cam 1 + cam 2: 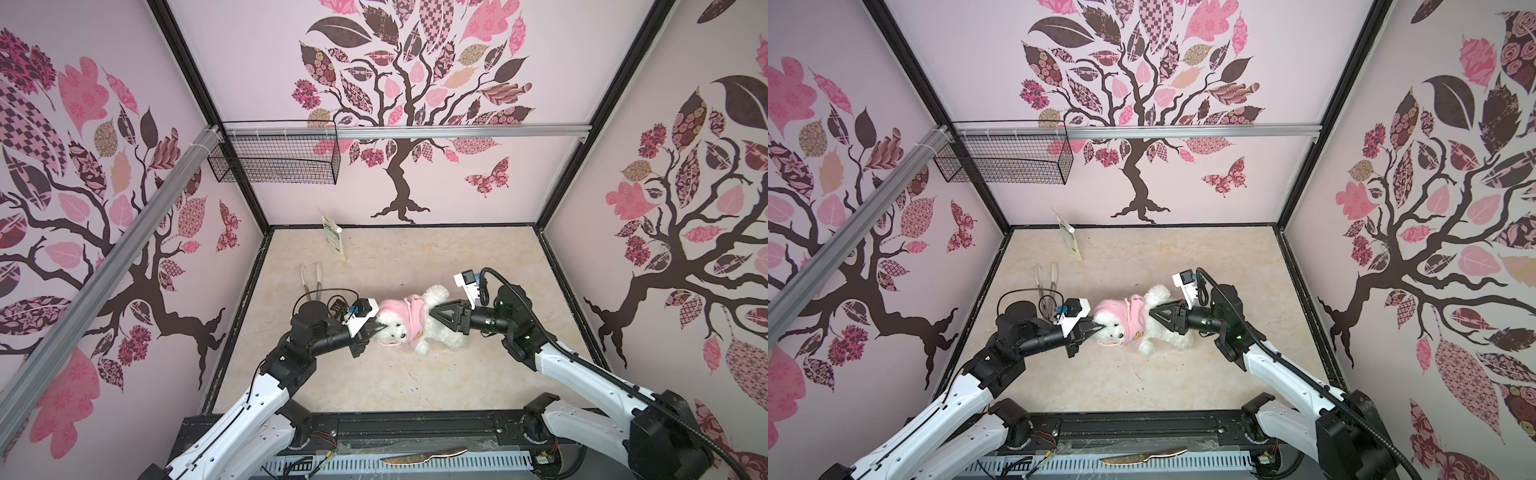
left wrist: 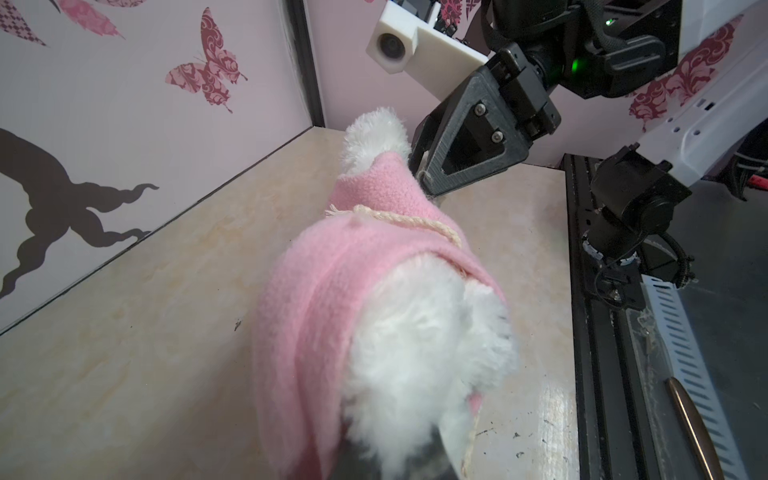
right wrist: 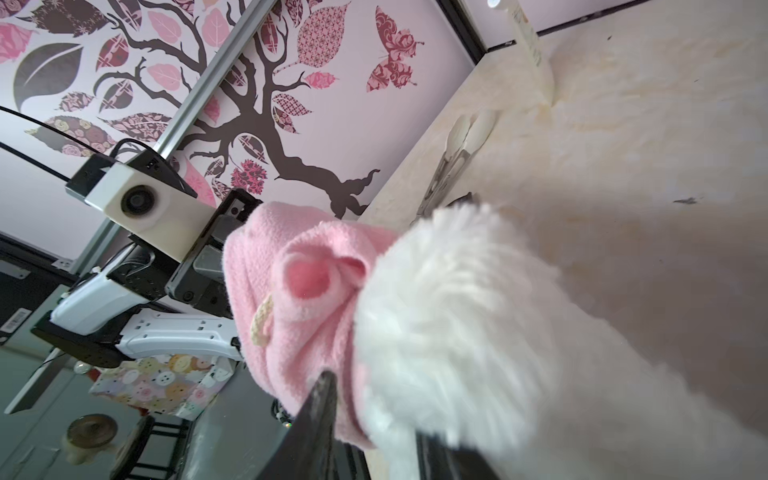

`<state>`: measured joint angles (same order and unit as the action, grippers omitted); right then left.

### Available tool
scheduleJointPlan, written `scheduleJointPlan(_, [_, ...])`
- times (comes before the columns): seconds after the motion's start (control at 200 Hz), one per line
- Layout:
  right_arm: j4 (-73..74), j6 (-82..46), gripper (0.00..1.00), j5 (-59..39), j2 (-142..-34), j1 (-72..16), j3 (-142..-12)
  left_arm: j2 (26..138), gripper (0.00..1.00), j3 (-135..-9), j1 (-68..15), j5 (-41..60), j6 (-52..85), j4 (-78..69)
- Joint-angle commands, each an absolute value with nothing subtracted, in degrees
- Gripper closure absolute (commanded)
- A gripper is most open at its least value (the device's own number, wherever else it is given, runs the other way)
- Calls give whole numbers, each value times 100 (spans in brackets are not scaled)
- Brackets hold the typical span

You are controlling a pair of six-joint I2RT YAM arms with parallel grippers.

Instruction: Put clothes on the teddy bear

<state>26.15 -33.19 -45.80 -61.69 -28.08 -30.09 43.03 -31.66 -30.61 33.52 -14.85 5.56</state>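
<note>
Behind the teddy bear's head and off to its left, a pair of tongs (image 1: 311,277) lies on the table (image 1: 374,382). Closer in, the left gripper (image 1: 375,326) is pressed against the crown of the bear's head, where the hood's rim meets the fur. Its jaws are clenched tight, though whether they pinch fabric or fur cannot be told.

The teddy bear (image 1: 445,335) is held up on its side above the middle of the table, its head toward the left gripper and its legs pointing right. A pink hoodie (image 1: 409,313) covers its head and chest, and the white legs and one paw stick out bare.

At the bear's middle, the right gripper (image 1: 432,312) touches the hoodie's hem. In the right wrist view its fingers (image 3: 320,415) stand apart with pink hem and white fur between them. Whether they squeeze cannot be told.
</note>
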Motion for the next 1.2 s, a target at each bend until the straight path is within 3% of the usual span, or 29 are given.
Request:
scheduleJointPlan(0.0, [3216,-3612,70,-4964,-6363,-2916,-3195,4271,100,-3052,-3109,3584,-1886,114])
scheduleJointPlan(0.195, [3015,-3513,77,-4592,-6583,-2946,-3189,4252,100,-3015,-3133,3628,-1894,97])
scheduleJointPlan(0.755, [3231,-3524,78,-4029,-7260,-3532,-3457,4379,100,-3032,-3209,3790,-1970,88])
scheduleJointPlan(0.89, [3270,-3552,87,-3971,-7437,-3656,-3543,4405,100,-3041,-3226,3650,-1951,88])
scheduleJointPlan(0.985, [3180,-3472,100,-3732,-7359,-3655,-3511,4396,100,-3045,-3231,3440,-1975,151])
scheduleJointPlan(1.195, [2255,-3234,100,-2280,-6599,-2898,-3146,4117,100,-3047,-3226,3336,-2508,824])
